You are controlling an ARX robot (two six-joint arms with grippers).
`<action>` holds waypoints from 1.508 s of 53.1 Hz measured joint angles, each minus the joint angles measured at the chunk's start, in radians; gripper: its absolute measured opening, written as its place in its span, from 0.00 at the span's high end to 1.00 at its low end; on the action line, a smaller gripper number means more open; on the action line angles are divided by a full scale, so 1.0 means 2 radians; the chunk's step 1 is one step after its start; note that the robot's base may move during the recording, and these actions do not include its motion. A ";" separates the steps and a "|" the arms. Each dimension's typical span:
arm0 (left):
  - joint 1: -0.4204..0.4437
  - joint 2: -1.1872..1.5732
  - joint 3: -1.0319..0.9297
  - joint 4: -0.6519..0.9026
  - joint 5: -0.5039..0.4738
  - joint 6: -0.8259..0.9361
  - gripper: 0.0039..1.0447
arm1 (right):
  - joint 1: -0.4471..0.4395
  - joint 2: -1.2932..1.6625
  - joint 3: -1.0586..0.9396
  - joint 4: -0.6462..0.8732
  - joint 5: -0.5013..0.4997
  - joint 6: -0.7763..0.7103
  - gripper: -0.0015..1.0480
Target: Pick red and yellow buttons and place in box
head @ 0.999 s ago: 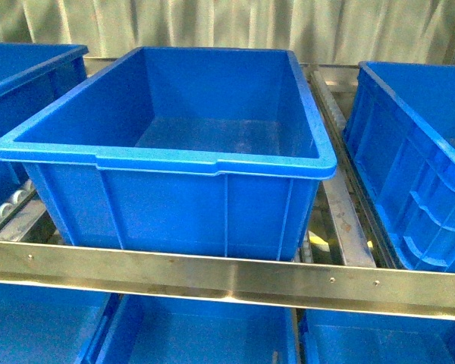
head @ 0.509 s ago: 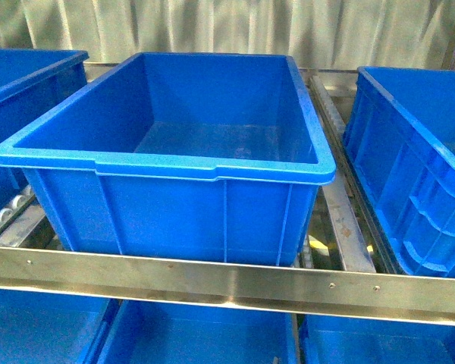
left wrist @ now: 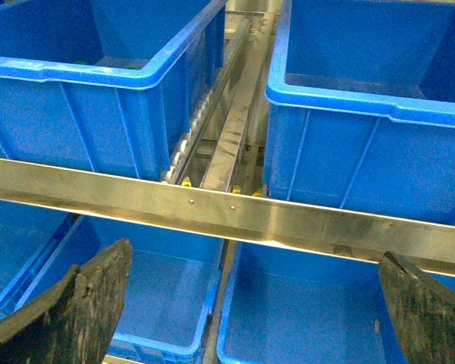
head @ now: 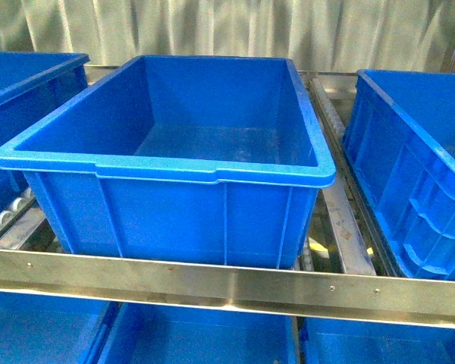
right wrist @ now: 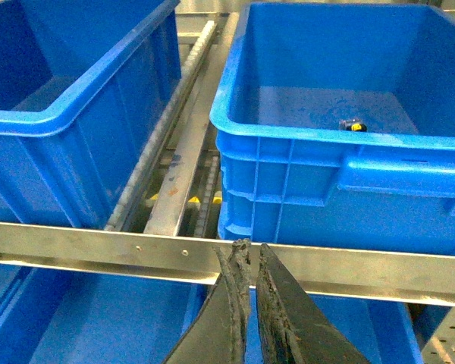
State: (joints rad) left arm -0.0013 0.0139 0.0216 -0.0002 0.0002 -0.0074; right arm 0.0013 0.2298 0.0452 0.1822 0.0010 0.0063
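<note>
A yellow-capped button [right wrist: 353, 125] with a dark body lies on the floor of the right-hand blue bin [right wrist: 288, 133] in the right wrist view. The red button is out of view. The large blue box [head: 167, 171] in the middle of the front view looks empty. My right gripper [right wrist: 249, 249] is shut and empty, low in front of the steel rail and well short of the yellow button. My left gripper [left wrist: 255, 254] is wide open and empty, its dark fingers [left wrist: 83, 299] apart below the rail. Neither arm shows in the front view.
A steel rail [head: 227, 280] crosses in front of the bins, with roller tracks [left wrist: 227, 129] between them. Further blue bins stand at the left [head: 15, 83] and right [head: 417, 152]. Lower-shelf bins [left wrist: 303, 318] lie under the rail. Small green specks [left wrist: 131, 67] show in the left bin.
The front view has shifted slightly, so the middle box and the rail sit a little lower in the picture. Nothing else visibly moved.
</note>
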 joint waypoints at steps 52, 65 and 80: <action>0.000 0.000 0.000 0.000 0.000 0.000 0.07 | 0.000 -0.113 -0.008 -0.090 0.000 -0.001 0.37; 0.000 0.000 0.000 0.000 0.000 0.000 0.07 | 0.000 -0.113 -0.008 -0.090 -0.001 -0.001 0.06; 0.000 0.000 0.000 0.000 0.000 0.000 0.07 | 0.000 -0.113 -0.008 -0.090 0.000 -0.001 0.06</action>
State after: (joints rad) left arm -0.0013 0.0139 0.0216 -0.0002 0.0002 -0.0074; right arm 0.0010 0.0048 0.0296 0.0013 0.0002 0.0051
